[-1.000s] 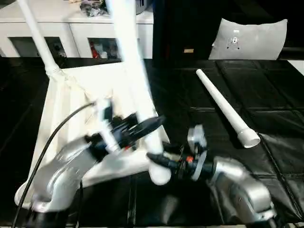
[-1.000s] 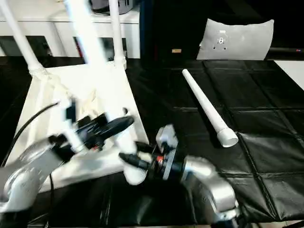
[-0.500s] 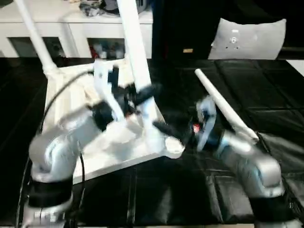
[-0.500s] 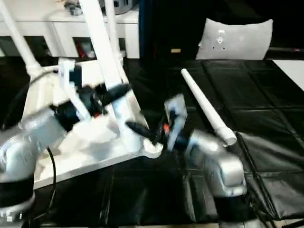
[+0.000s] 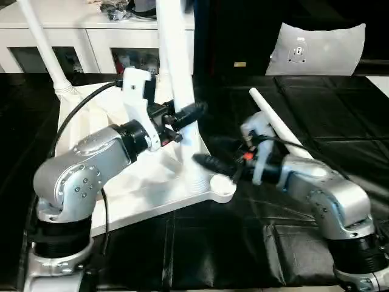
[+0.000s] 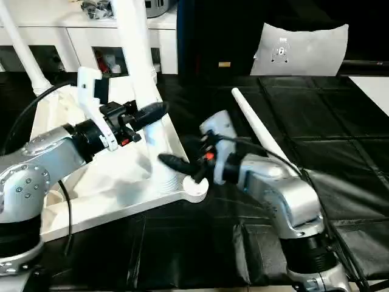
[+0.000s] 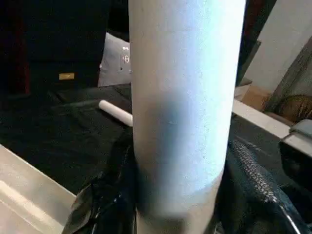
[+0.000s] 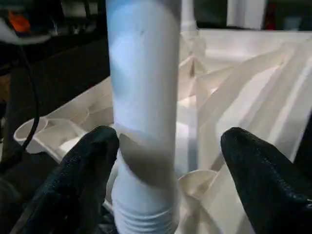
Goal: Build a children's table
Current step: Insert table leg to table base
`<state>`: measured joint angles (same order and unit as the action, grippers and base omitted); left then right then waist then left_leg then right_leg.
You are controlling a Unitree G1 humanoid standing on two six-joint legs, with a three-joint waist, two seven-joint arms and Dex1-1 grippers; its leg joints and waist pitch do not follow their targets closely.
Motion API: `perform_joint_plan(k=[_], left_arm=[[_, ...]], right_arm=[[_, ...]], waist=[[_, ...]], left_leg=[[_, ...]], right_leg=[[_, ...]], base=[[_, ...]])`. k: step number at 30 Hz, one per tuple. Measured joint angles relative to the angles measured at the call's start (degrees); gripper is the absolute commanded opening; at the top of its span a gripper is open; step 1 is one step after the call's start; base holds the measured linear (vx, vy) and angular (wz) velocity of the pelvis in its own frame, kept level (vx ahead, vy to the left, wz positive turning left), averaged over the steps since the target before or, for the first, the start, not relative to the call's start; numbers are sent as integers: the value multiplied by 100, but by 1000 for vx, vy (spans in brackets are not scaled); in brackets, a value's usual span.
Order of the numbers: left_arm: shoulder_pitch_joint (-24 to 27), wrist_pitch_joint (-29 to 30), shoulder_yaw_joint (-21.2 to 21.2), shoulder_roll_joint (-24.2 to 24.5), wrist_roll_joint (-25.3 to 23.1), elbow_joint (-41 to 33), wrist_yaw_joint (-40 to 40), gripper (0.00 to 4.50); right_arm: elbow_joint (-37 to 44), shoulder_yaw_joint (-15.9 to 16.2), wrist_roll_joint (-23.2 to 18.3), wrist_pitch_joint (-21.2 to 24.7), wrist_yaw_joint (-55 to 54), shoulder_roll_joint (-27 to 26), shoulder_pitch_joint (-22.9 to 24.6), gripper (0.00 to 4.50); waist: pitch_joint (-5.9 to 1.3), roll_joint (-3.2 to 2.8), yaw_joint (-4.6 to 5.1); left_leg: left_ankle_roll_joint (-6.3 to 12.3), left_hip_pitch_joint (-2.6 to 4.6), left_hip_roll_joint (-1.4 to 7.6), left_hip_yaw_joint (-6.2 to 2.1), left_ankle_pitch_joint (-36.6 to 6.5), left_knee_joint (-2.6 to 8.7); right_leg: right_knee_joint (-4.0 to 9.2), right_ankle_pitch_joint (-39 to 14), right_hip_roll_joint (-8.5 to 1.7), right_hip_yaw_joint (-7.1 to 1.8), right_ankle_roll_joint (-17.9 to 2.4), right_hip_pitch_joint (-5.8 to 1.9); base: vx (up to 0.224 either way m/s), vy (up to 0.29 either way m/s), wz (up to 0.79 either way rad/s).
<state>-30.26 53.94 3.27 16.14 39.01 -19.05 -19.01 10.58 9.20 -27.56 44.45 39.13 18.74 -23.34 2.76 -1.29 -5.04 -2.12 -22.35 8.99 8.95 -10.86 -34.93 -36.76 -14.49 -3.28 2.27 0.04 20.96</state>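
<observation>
Left eye view: left gripper (image 5: 184, 113) clamps the upright leg (image 5: 173, 55) over the tabletop (image 5: 130, 176) on the surface (image 5: 243, 243); right gripper (image 5: 214, 165) gapes wide at the leg's lower end. Keep the leg vertical while seating its threads.

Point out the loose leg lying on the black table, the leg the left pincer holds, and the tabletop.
Loose leg (image 5: 285, 137), left eye view, mid-tube.
Held leg (image 5: 176, 55), left eye view, upper tube.
Tabletop (image 6: 124, 185), right eye view, ribbed underside.

One tabletop (image 5: 152, 182), four legs — two standing in it (image 5: 176, 67) (image 5: 42, 45) (image 6: 141, 18), one held, one lying loose (image 5: 285, 137) — two grippers (image 5: 182, 118) (image 5: 209, 163), one grey panel (image 5: 319, 48).
</observation>
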Motion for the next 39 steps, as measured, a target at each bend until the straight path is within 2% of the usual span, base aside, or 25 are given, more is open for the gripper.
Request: perform_joint_plan(k=[4,8,9,11,16,23,25,29,39], left_arm=[[-14,37,-153,47,-64,-3,-17,182],[-101,78,-259,36,-63,-50,-25,182],[-120,78,-307,49,-66,-95,-29,182],[-139,78,-358,49,-66,-140,-50,182],[-155,78,-425,77,-88,-149,-78,182],[-173,139,-425,80,-43,-232,-96,182],[-173,147,-425,81,-39,-244,-118,182],[-175,190,-423,82,-38,-244,-129,182],[-173,270,-383,73,-18,-246,-143,182]], right_arm=[[-51,208,54,130,0,-14,-119,372],[-233,264,123,131,-6,-118,-160,372],[-296,267,125,132,-8,-154,-160,348],[-356,277,118,147,-6,-232,-174,348],[-443,370,103,241,4,-288,-200,302],[-515,372,94,248,29,-387,-200,252],[-519,371,92,248,31,-400,-200,218],[-551,384,89,249,92,-436,-200,198],[-574,389,80,225,145,-453,-170,193]], waist=[[1,1,-4],[9,15,-6],[13,21,-5],[19,30,-2],[35,56,-2],[37,58,-5],[37,58,-4],[37,58,-5],[37,58,-7]], left_leg=[[-1,0,0,0,1,0],[-3,0,0,0,1,0],[-2,0,0,0,1,0],[-3,0,0,0,1,1],[-4,0,0,0,2,0],[-4,0,0,0,2,0],[-5,1,0,0,3,0],[-6,2,0,0,4,-1],[-8,2,0,0,5,-1]], right_leg=[[-1,0,0,1,0,0],[-1,0,0,0,0,0],[-1,0,0,0,0,0],[-2,0,0,2,0,1],[-4,0,0,2,0,1],[-4,1,0,1,0,0],[-5,1,0,1,1,0],[-8,1,0,1,0,0],[-11,1,0,1,1,0]], base=[[0,0,0],[0,0,0],[0,0,0],[0,0,0],[0,0,0],[0,0,0],[0,0,0],[0,0,0],[0,0,0]])
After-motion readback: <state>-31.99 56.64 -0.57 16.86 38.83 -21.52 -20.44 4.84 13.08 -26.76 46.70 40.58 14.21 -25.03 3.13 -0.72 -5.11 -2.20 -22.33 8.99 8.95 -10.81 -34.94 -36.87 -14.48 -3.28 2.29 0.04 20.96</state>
